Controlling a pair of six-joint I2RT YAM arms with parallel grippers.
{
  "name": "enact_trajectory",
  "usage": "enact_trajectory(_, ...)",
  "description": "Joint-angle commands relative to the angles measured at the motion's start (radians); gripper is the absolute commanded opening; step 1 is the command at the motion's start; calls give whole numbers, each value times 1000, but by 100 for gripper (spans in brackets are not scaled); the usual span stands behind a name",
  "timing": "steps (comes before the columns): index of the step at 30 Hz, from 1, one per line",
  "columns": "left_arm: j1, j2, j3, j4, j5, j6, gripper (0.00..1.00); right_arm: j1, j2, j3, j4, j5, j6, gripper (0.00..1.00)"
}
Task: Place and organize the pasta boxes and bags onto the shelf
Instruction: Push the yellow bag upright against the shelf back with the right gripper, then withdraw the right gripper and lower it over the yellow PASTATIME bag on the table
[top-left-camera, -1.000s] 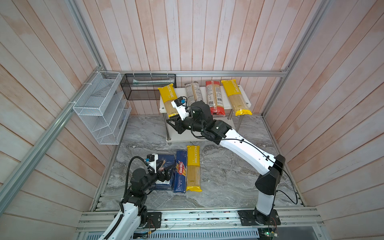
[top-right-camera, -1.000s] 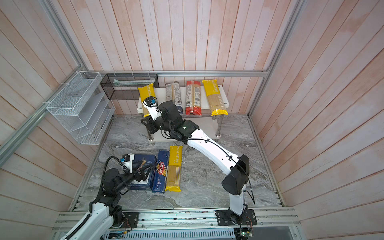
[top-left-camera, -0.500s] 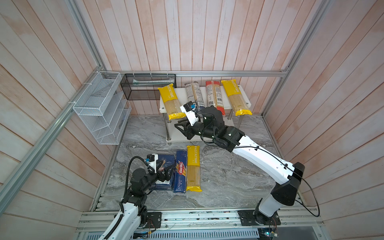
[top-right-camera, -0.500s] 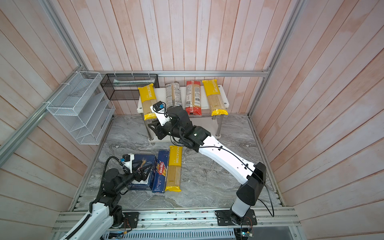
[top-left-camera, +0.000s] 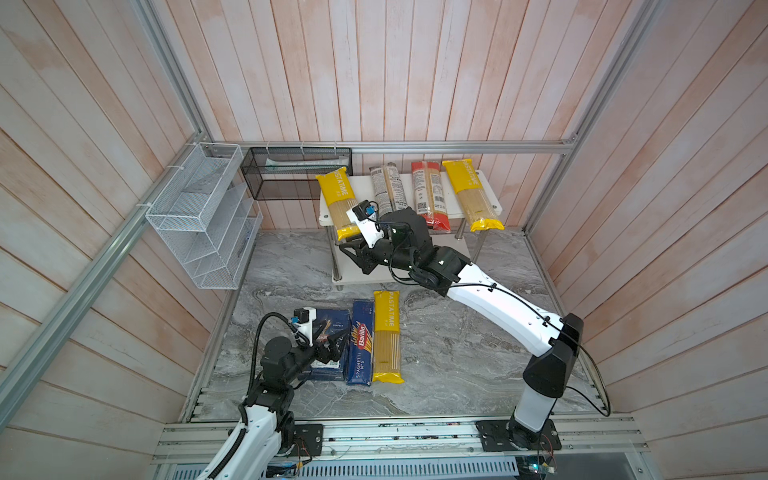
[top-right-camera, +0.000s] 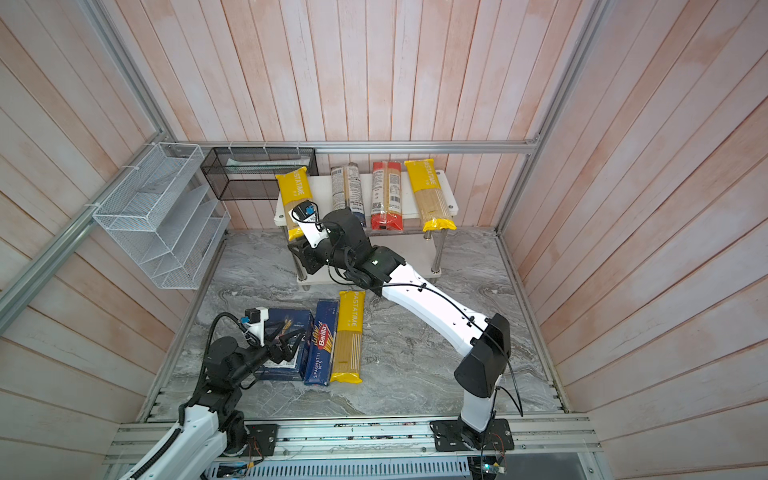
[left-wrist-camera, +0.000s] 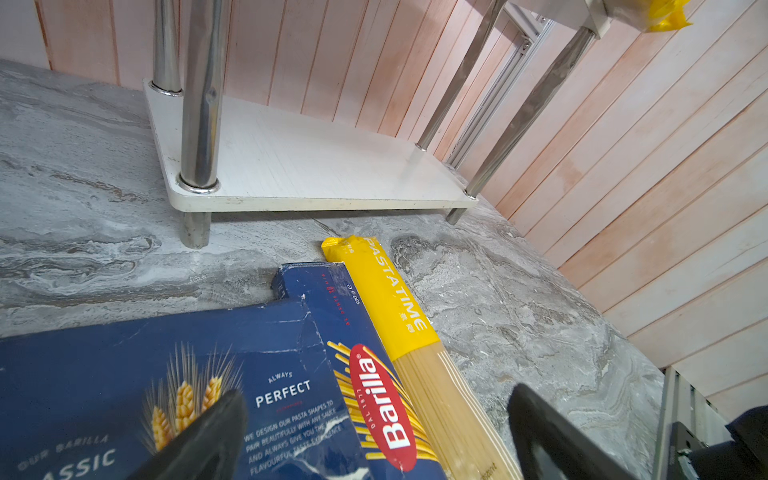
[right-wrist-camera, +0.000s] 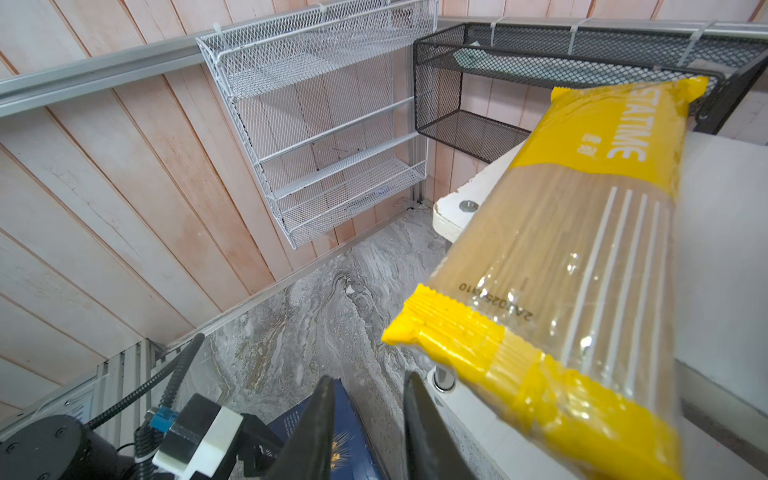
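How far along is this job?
Done: four slim spaghetti bags lie on the white two-tier shelf's top board. In hand: nothing; right gripper part shut, empty; left gripper open over the wide dark blue cardboard box. Left: that box, the narrow blue spaghetti box and a yellow spaghetti bag, all on the table.

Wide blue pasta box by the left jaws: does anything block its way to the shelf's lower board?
Nothing lies on the marble between the wide blue box and the lower board, which is bare. Only the right arm hangs above that board's front.
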Motion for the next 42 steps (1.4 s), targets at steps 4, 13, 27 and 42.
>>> enact_trajectory(4,-2,-12,-5,3,-1,12,100,2,91,116,-33,-40,-13,29)
enact_trajectory(13,-3,-17,-6,2,-1,11,100,8,217,269,-79,-64,-9,29)
enact_trajectory(27,-2,-35,-11,-3,-2,11,100,52,348,591,-225,-58,-37,28)
enact_trajectory(42,-1,-74,-13,-30,-41,-1,100,73,-400,-460,90,248,147,32)
